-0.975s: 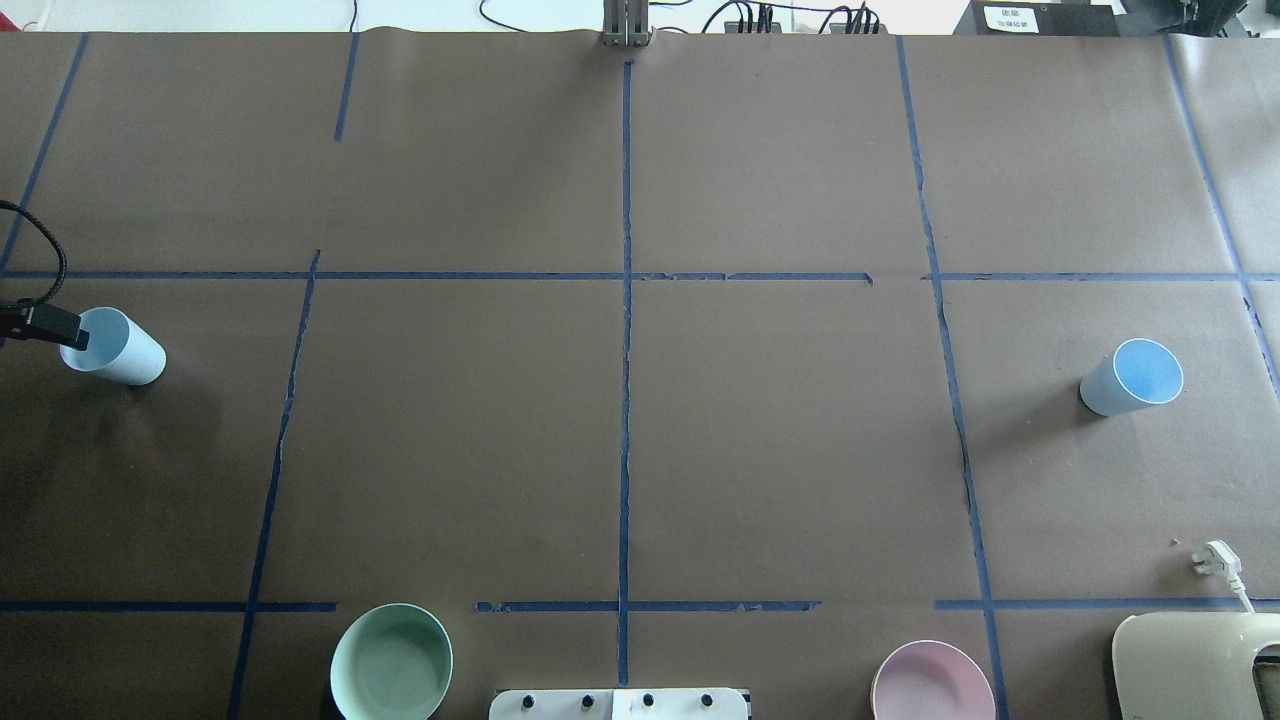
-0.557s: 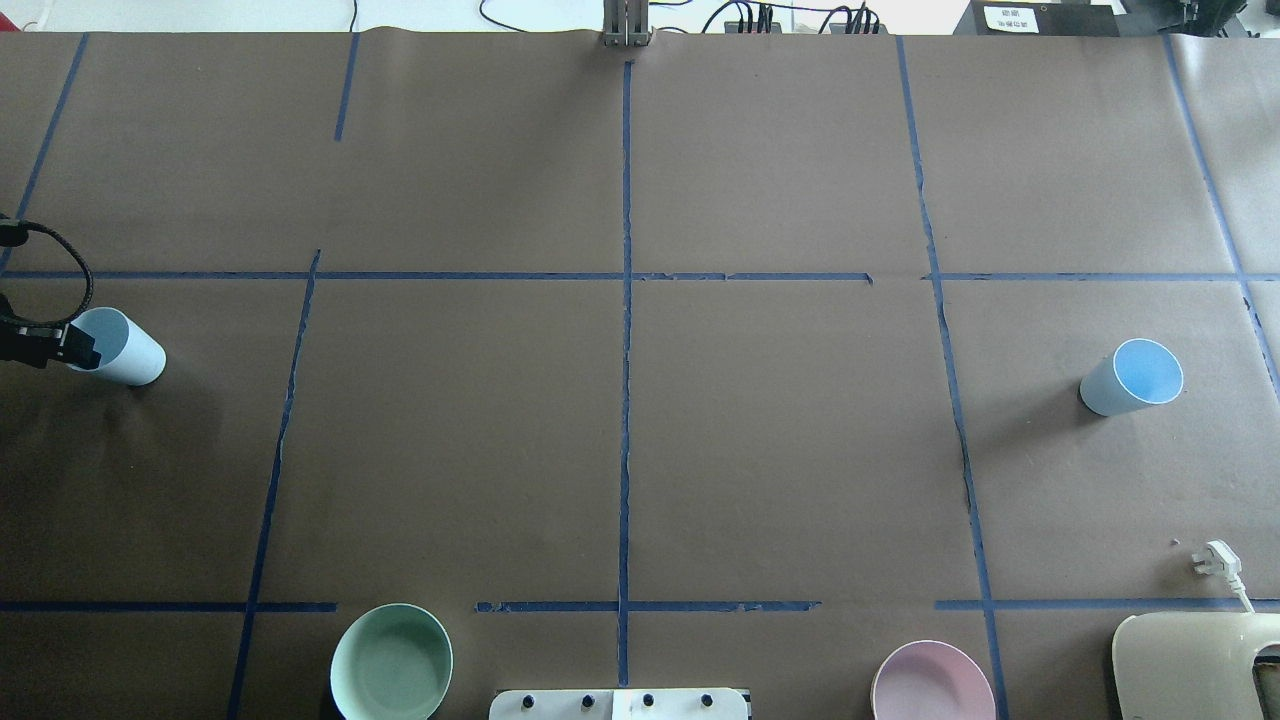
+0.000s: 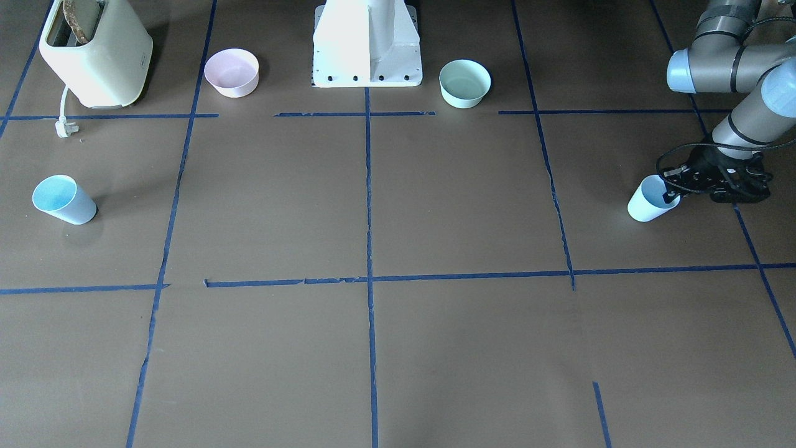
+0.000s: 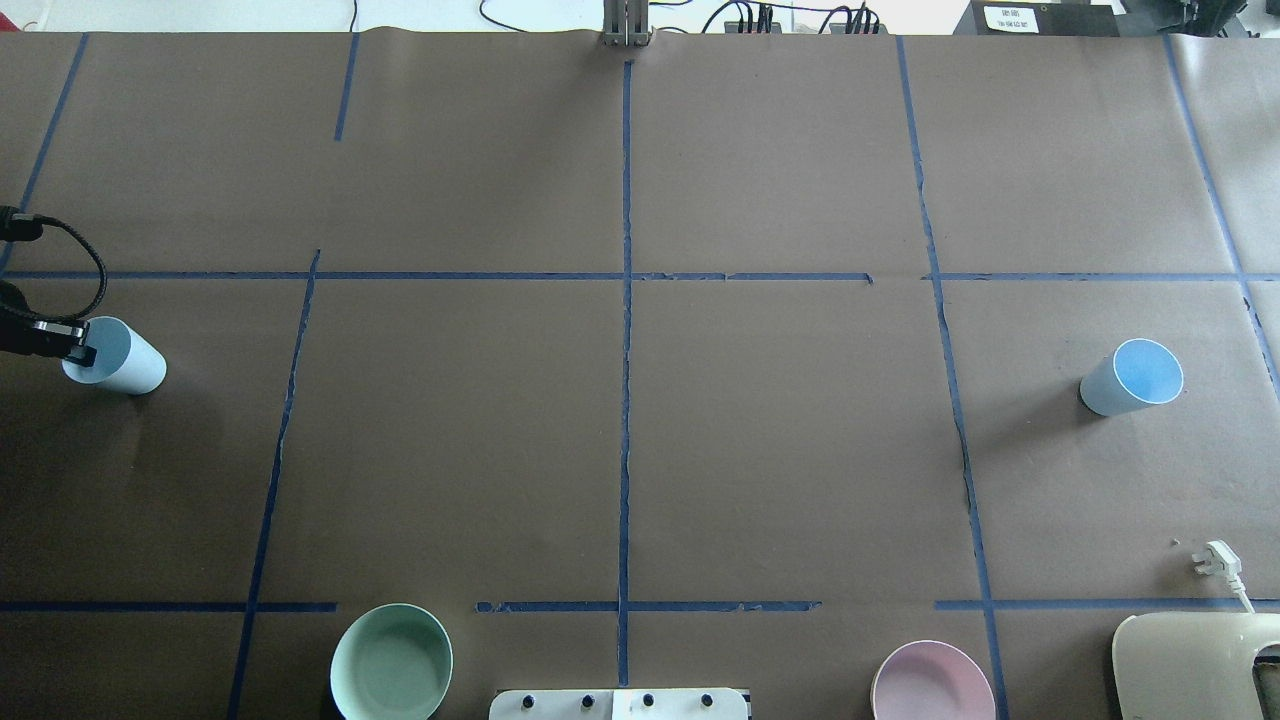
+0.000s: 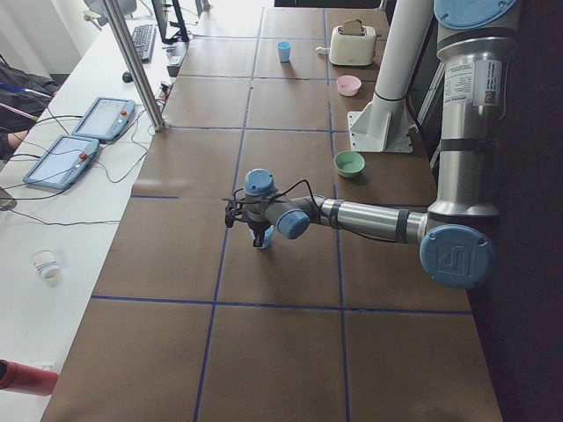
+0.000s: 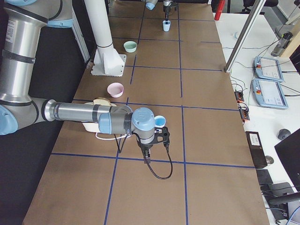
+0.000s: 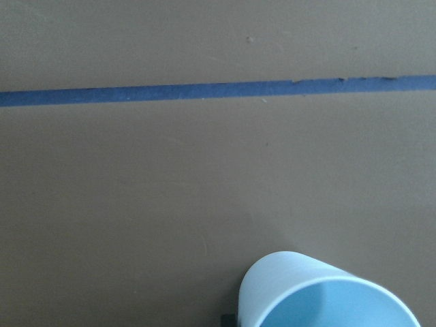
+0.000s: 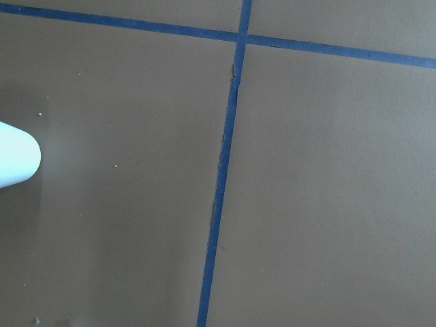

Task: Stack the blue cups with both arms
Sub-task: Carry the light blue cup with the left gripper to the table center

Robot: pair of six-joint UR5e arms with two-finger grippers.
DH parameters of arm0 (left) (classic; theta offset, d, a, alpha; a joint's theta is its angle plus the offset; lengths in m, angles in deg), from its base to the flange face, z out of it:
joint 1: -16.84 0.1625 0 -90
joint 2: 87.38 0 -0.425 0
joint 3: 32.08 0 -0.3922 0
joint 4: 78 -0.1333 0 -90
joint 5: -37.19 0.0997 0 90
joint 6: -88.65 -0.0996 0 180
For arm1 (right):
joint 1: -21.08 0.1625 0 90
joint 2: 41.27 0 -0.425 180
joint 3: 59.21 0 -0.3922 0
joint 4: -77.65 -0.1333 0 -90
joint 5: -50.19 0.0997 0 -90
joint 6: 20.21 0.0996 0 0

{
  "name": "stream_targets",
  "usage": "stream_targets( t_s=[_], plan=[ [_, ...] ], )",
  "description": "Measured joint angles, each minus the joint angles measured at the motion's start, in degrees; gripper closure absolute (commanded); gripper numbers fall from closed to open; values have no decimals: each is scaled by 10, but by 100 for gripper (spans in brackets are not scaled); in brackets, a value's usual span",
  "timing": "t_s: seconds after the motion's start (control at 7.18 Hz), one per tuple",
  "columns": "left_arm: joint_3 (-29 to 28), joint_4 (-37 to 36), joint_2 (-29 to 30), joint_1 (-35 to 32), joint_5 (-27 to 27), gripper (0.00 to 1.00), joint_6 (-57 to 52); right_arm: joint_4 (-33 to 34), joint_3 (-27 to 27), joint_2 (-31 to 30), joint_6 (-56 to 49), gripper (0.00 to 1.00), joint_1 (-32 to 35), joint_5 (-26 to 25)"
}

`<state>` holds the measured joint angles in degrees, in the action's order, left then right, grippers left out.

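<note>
brown paper covers the table (image 4: 780, 450); the left blue cup (image 4: 115, 358) stands at its left end, the left gripper (image 4: 80, 352) at the rim and seemingly straddling the wall, pinching or not i cannot tell. the right blue cup (image 4: 1130, 378) stands at the opposite end near the right gripper (image 6: 165, 137), its jaws unreadable too. both look light, smooth and tippy, so pinching the rim wall seems best.

A brown paper-covered table (image 3: 472, 205), gridded with blue tape lines (image 3: 368, 186), bore a wide pink bowl (image 3: 231, 73), a wide mint-green bowl (image 3: 464, 83) and a cream plastic toaster (image 3: 96, 56) (its white plug (image 3: 63, 129) lay loose beside it).
</note>
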<state>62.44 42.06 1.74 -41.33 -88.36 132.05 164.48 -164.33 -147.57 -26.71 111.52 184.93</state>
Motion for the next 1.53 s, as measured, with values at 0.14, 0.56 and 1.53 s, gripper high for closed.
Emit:
stream_targets(
  t_s=[0.14, 0.56, 1.53],
  plan=[
    [3, -4, 13, 0, -17, 100, 14, 0, 0, 0, 0, 0, 0, 0],
    [9, -18, 101, 17, -66, 100, 108, 0, 0, 0, 0, 0, 0, 0],
    [-15, -219, 409, 267, 156, 100, 381, 1, 1, -1, 1, 0, 0, 1]
  ],
)
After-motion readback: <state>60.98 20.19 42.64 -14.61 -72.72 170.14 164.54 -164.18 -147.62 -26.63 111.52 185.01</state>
